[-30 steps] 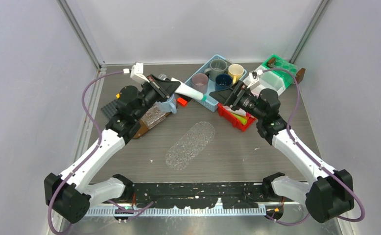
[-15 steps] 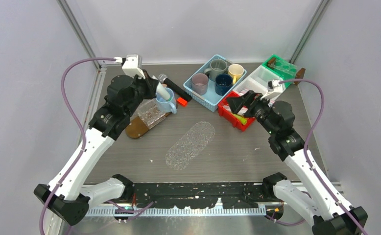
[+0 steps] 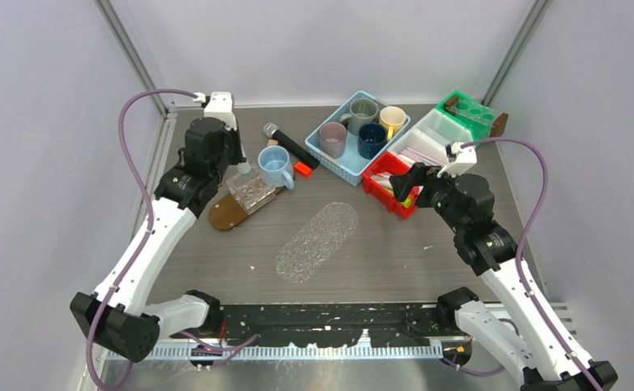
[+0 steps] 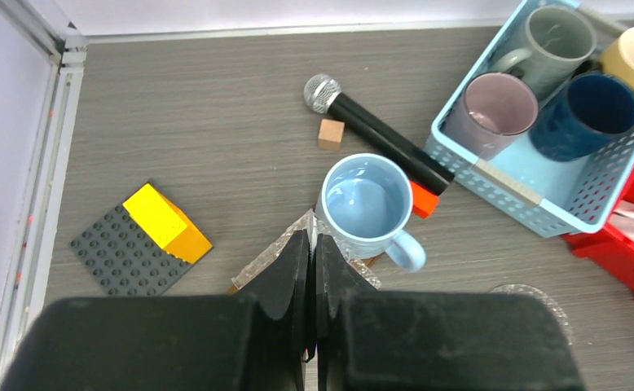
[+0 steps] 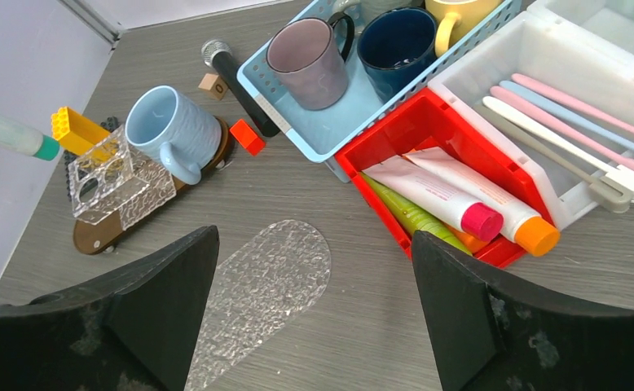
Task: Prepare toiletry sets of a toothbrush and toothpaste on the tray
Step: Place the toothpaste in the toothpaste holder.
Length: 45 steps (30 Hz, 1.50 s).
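Tube: white, green-capped tube (image 5: pixel 8 133) hung tilted in the air, cap lowest, just beside the holder (image 5: pixel 118 175) and mug (image 4: pixel 365 199); it was not yet set down.
Left claw: left claw (image 4: pixel 310 244) was pinched fully narrow. Its own view hid the tube, but the other views showed the tube at its tips, so I judged it gripped the flat end.
Right claw: right claw (image 5: pixel 314 240) stood wide and empty above the surface (image 3: pixel 395 244), near the red bin (image 5: pixel 416 122).
Change: a second before, the tube reached across the middle with its cap close to the right claw. Since then the left arm had swung it back over the tray (image 3: pixel 222 217), and the right arm had drawn away.
Meaning: the handover looked finished, and the left arm alone carried the tube.
Tray: brown, bearing the holder and mug, with no tube or brush seen in either.
Stock: spare tubes (image 5: pixel 436 195) lay in the red bin, brushes (image 5: pixel 558 134) in the white bin (image 5: pixel 542 57).
Next: probably lowering the tube into the holder or mug, while the right claw was free for a brush.
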Available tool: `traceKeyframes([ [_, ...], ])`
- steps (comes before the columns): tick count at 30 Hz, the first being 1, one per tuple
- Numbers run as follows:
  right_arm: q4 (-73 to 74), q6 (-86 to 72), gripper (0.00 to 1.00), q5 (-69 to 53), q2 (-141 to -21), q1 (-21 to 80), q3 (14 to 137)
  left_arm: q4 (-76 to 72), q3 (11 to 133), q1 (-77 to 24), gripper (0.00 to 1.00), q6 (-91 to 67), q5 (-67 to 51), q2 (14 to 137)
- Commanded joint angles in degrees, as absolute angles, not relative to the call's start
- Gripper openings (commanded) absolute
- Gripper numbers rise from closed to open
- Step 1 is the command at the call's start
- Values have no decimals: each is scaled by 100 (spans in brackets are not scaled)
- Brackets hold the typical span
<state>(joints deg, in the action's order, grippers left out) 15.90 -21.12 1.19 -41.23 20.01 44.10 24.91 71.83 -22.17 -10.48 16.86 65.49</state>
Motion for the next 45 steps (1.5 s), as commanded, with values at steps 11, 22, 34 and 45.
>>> traceKeyframes([
  [11, 1571, -1855, 94, 370, -4049, 1985, 4445, 1087, 6550, -1790, 0, -1197, 1581, 7051],
  [22, 1556, -1820, 94, 377, -4073, 1986, 4417, 430, 6062, -1723, 0, -1292, 1514, 7173],
  [34, 1494, -1811, 94, 283, -4124, 1986, 4380, -339, 5548, -1723, 0, -1326, 1391, 7274],
  [45, 1475, -1802, 94, 241, -4165, 1986, 4366, -962, 5160, -1723, 0, -1334, 1345, 7460],
])
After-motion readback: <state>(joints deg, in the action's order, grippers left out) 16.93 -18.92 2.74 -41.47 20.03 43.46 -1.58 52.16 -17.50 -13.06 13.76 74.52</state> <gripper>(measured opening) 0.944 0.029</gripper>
